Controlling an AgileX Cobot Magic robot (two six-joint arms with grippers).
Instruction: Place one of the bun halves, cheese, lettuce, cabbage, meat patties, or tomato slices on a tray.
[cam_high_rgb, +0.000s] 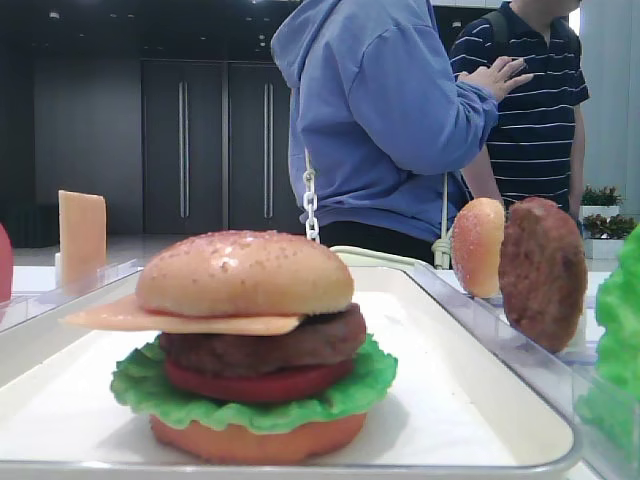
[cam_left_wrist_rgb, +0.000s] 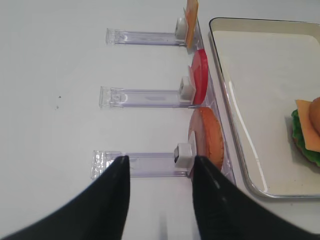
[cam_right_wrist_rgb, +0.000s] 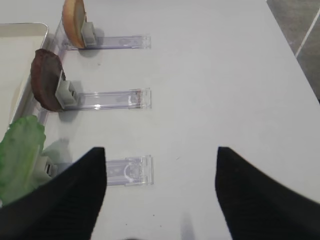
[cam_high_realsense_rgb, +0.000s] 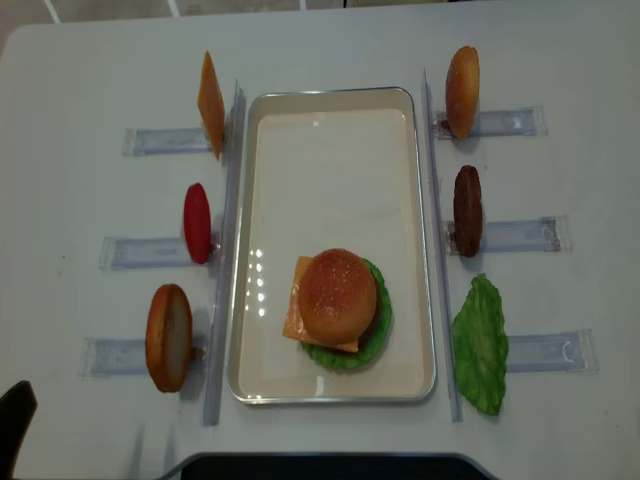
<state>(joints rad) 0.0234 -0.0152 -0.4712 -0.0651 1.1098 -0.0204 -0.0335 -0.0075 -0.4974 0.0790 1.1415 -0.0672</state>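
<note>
Glossy speckled bun top (cam_high_rgb: 245, 272), grainy matt patty (cam_high_rgb: 542, 272), clear plastic racks (cam_right_wrist_rgb: 107, 99).

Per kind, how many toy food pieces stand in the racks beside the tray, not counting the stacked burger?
Buns: 2, right bun and left bun
Meat patty: 1
Lettuce: 1
Tomato slice: 1
Orange slab: 1
Total: 6

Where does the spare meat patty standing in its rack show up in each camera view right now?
Front exterior view: meat patty upright at right, beyond the tray rim.
Right wrist view: patty at left edge, middle rack.
Left wrist view: not in it.
Overhead view: patty right of tray, middle rack.
Shared landmark: the white tray.
</note>
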